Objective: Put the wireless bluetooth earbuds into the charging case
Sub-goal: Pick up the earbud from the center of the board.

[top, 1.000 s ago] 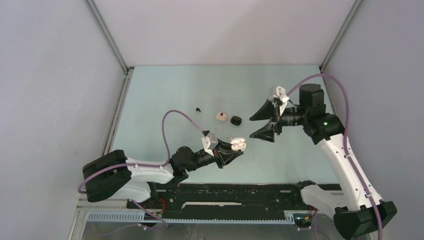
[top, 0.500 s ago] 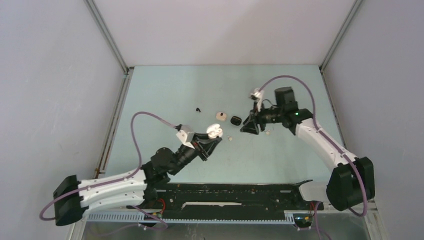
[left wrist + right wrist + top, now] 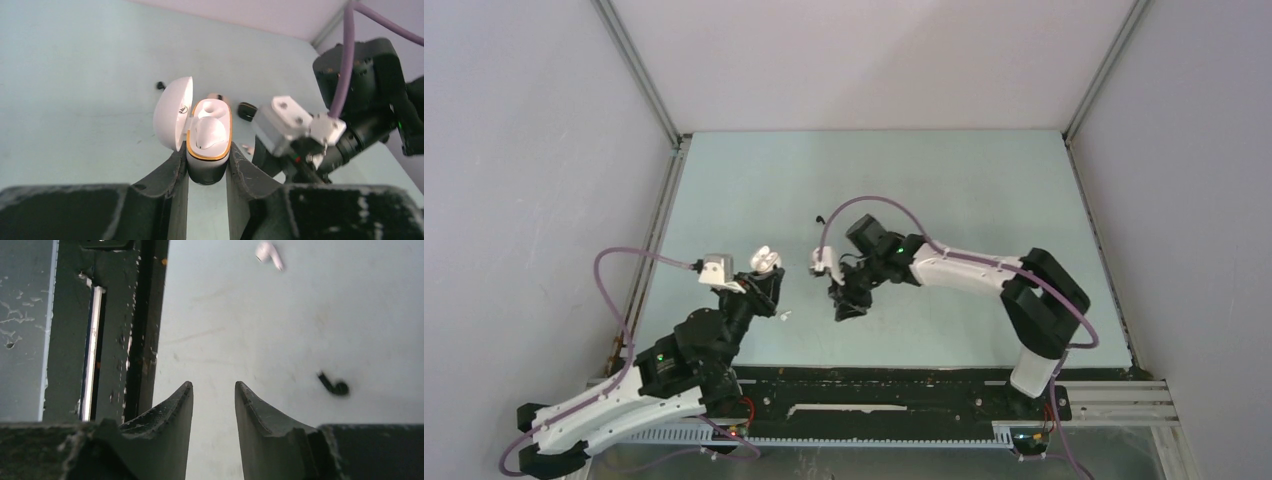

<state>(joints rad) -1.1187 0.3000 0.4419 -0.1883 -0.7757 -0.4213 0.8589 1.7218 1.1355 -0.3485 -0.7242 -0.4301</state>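
Observation:
My left gripper [image 3: 207, 160] is shut on the dark base of a white charging case [image 3: 209, 131]. The case has an orange rim and its lid [image 3: 172, 117] is swung open to the left. In the top view the case [image 3: 765, 259] is held above the table's left part. My right gripper [image 3: 213, 386] is open and empty, low over the bare table; in the top view it [image 3: 843, 309] is right of the case. A white earbud [image 3: 268, 254] and a black earbud [image 3: 334, 385] lie ahead of it. A white earbud [image 3: 786, 314] lies between the grippers.
A beige-pink case [image 3: 217, 96] and a black case [image 3: 246, 111] lie behind the held case, with a small bud [image 3: 247, 147] nearer. A tiny black earbud [image 3: 821, 217] lies further back. The black rail [image 3: 140, 330] at the table's near edge is left of the right fingers.
My left arm has drawn back to the left with the open case. My right arm has swung from the right side across to the table's middle and lowered, covering the small cases.

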